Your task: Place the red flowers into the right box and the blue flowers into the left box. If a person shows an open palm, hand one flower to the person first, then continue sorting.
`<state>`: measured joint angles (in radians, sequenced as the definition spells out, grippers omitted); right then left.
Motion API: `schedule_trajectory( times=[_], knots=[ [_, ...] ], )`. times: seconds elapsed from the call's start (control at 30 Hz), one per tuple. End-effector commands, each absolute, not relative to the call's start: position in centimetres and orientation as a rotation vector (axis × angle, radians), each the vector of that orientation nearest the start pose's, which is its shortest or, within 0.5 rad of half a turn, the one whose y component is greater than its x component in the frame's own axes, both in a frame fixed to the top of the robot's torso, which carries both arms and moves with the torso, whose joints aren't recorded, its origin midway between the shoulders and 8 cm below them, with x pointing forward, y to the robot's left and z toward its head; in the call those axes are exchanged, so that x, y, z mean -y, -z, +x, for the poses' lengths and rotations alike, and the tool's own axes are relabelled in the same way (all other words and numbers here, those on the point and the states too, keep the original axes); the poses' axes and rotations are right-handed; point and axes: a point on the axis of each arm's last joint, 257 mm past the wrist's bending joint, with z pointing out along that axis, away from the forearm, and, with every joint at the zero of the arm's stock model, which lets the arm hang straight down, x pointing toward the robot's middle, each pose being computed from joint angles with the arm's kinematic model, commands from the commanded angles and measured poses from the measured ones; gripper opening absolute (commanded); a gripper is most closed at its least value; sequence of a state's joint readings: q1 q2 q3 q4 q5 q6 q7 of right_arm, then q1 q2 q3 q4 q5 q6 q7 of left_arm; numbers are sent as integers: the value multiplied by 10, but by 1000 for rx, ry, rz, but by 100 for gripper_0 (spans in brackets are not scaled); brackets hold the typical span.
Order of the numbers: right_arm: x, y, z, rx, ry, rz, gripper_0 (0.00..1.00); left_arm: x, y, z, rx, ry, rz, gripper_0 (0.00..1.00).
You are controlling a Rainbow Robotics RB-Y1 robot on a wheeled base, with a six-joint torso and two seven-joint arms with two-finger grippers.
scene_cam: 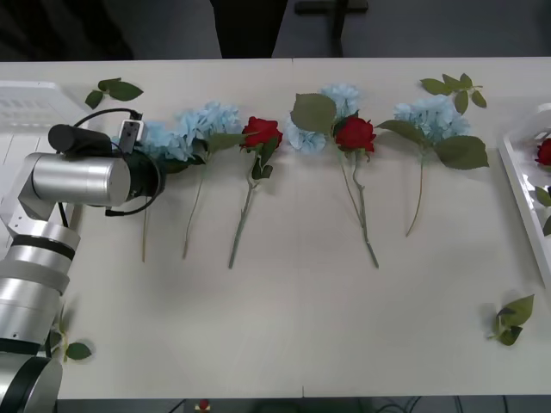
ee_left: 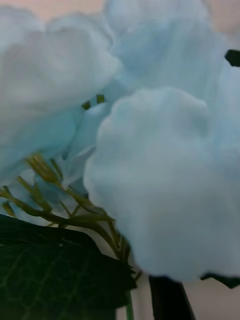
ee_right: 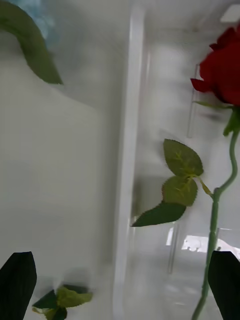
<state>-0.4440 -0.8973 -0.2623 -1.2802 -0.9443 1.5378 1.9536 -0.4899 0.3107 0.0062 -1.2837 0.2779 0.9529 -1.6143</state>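
The left gripper (scene_cam: 142, 146) is down at the far-left blue flower (scene_cam: 159, 142) on the table; in the left wrist view pale blue petals (ee_left: 165, 180) press right up against the lens, so I cannot tell whether the fingers are apart or closed on it. Its silver arm (scene_cam: 73, 181) reaches in from the near left corner.

The right gripper (ee_right: 120, 285) hangs wide, its black fingertips (ee_right: 17, 282) at both corners with nothing between them. Below it lies the right box (ee_right: 129, 150) with its white rim, and inside rests a red flower (ee_right: 225, 65), green stem curving down beside three leaves.

The white table (scene_cam: 293, 318) carries a loose row: blue flowers on the left, a red rose (scene_cam: 261, 133), a second blue cluster (scene_cam: 331, 112) behind another red rose (scene_cam: 355, 133), then a blue flower (scene_cam: 430, 120) farther right. Stems point toward the robot. Loose leaves (scene_cam: 112, 89) lie at the far left, more at the far right and near right. The left box (scene_cam: 26, 103) sits at the far-left edge. Beyond the table the room is dark, probably grey floor.
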Motion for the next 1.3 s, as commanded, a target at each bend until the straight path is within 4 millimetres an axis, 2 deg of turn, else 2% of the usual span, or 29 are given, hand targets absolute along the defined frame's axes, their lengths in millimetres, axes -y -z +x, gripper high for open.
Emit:
schedule_trajectory(
  times=[0.03, 0.13, 0.27, 0.43, 0.63, 0.8, 0.9, 1.0, 1.03, 1.1, 1.17, 1.3],
  knots=[
    [435, 168, 501, -2597, -117, -177, 100, -261, 285, 610, -2297, -30, 162, 0],
    [408, 167, 508, -2605, -88, -176, 100, -260, 286, 609, -2301, -28, 162, 0],
    [372, 176, 516, -2619, -86, -160, 100, -258, 276, 611, -2287, -15, 156, 0],
    [320, 191, 532, -2623, -127, -117, 100, -265, 246, 597, -2306, -8, 150, 0],
    [282, 213, 545, -2621, -147, -50, 100, -295, 203, 564, -2322, -64, 158, 0],
    [259, 234, 559, -2613, -169, -3, 100, -338, 163, 542, -2304, -124, 128, 0],
    [251, 240, 566, -2608, -172, 1, 100, -360, 144, 538, -2286, -134, 106, 0],
    [246, 251, 572, -2608, -182, 25, 100, -403, 122, 534, -2270, -187, 58, 0],
    [244, 252, 573, -2606, -188, 30, 100, -411, 120, 533, -2270, -200, 48, 0],
    [244, 257, 576, -2608, -189, 47, 100, -442, 108, 530, -2262, -249, 1, 0],
    [246, 260, 578, -2606, -187, 57, 100, -464, 103, 529, -2257, -258, -36, 0],
    [250, 269, 581, -2602, -174, 65, 100, -507, 104, 535, -2239, -254, -111, 0]
  ],
)
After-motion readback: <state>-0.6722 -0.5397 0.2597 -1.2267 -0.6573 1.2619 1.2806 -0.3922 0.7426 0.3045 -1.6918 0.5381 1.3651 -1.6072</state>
